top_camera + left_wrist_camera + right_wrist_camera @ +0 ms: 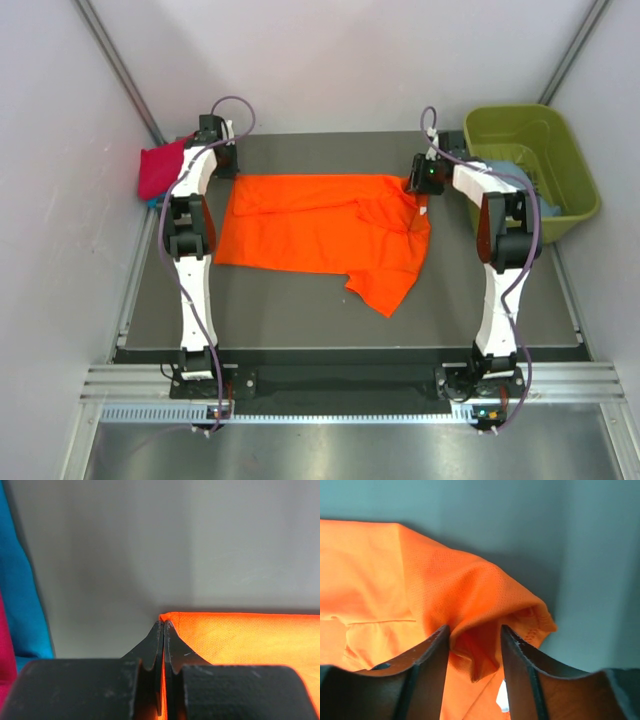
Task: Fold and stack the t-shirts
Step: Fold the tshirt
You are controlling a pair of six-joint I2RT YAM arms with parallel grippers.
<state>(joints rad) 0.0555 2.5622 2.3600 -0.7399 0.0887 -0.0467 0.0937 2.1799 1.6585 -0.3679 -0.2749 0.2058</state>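
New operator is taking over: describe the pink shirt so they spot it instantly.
Find the dark tabletop and look to its far left corner, by the left wall. The crimson-pink t-shirt lies bunched there. It is the only pink cloth; the orange t-shirt is spread mid-table.

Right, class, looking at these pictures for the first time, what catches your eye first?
The bright orange t-shirt spread across the middle of the dark table stands out first. The left gripper pinches its far left corner and the right gripper is open around a bunched fold at its far right. A crimson-pink t-shirt sits at the far left, an olive-green tub at the far right.
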